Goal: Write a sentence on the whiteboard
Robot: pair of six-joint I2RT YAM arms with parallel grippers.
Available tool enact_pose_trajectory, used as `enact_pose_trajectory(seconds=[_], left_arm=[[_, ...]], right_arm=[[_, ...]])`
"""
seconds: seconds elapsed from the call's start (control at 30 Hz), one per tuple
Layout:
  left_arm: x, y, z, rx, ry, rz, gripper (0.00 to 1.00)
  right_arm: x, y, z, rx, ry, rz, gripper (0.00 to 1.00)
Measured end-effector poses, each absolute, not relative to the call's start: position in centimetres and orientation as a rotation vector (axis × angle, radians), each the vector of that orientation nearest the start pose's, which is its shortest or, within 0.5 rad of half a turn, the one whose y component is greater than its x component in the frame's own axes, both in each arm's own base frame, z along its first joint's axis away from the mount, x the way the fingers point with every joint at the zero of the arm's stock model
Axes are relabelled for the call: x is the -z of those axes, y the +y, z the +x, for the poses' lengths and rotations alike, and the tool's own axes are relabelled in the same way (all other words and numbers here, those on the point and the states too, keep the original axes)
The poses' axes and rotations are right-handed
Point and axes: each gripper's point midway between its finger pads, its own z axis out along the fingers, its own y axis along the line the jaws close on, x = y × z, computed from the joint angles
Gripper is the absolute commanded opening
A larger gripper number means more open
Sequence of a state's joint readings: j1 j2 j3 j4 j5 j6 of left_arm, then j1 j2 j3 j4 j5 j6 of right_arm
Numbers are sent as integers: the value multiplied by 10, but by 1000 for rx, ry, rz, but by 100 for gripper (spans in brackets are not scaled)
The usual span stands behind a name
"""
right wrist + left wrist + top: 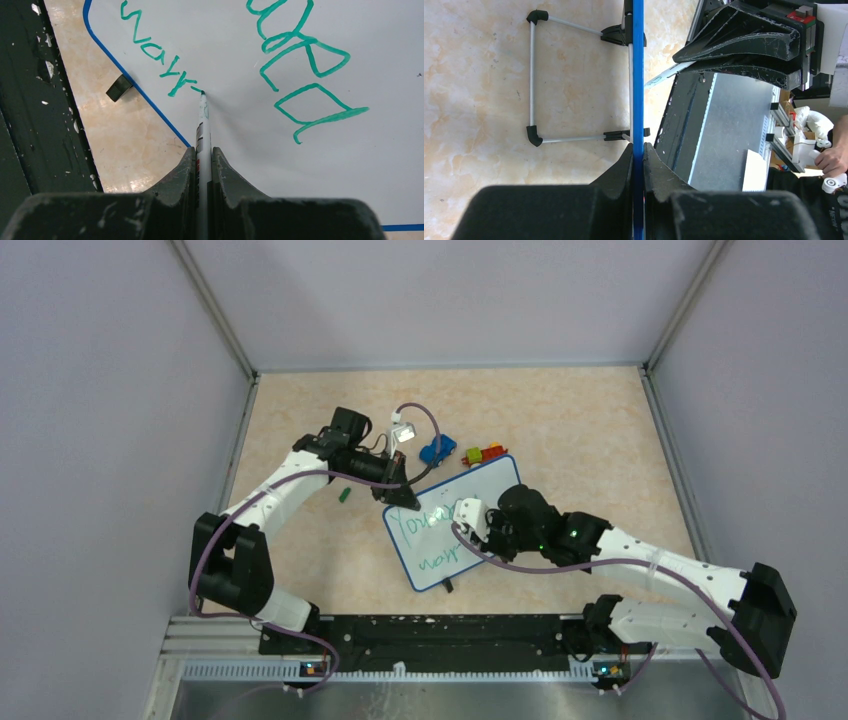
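Black claws of the right gripper (202, 152) were clenched on a thin marker (202, 117). Its green tip touched the whiteboard (280, 170) exactly at the end of the lower line of the sentence (295, 65). The board sat near the middle of the table (580, 430), turned at an angle, with the right gripper above its near half. Farther away, the left gripper (638, 150) was closed tightly on the blue rim (638, 75) at the far left corner. Beyond the board stood a blue toy car (437, 449) and a small coloured toy (484, 453), both just beside its far edge.

We judged that the main risk was the board moving under the pen. If the left claw slipped on the thin rim, the next stroke could go crooked or run off the near edge, which was close to the tip. Too much pressure could also push the marker back between the claws, and too little could leave a gap in the line.

Only the right wrist view showed the tip in contact; the top view also showed the shape of the letters. The left wrist view showed the board edge-on, with a wire stand (531, 75) behind it, but no writing. Only the top view showed the toys. From these views we could not tell whether the board was flat or tipped up.
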State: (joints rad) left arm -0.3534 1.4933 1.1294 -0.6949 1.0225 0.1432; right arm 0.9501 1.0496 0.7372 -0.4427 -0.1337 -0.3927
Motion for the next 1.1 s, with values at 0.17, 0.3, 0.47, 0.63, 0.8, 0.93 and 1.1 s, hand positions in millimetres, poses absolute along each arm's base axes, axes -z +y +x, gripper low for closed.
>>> enact_pose_trajectory(seconds=[0.17, 0.3, 0.47, 0.63, 0.8, 0.93, 1.1], left_arm=[[-177, -241, 228, 1404, 2237, 930, 0], [-177, -241, 228, 1404, 2237, 931, 0], [-177, -241, 228, 1405, 2237, 931, 0], [-177, -241, 228, 1405, 2237, 931, 0], [-177, -241, 228, 1405, 2237, 931, 0], [-177, -241, 228, 1405, 2237, 931, 0], [-177, -241, 228, 1406, 2236, 931, 0]], right_arm=[[-124, 246, 165, -441, 1804, -1523, 0], [-120, 247, 162, -459, 1807, -1547, 0], [-118, 248, 160, -463, 1799, -1566, 0], [-112, 245, 156, -457, 1813, -1597, 0], [-110, 242, 155, -445, 1821, -1613, 0], [-111, 241, 154, -445, 1819, -1612, 0], [-123, 242, 152, -469, 1789, -1600, 0]])
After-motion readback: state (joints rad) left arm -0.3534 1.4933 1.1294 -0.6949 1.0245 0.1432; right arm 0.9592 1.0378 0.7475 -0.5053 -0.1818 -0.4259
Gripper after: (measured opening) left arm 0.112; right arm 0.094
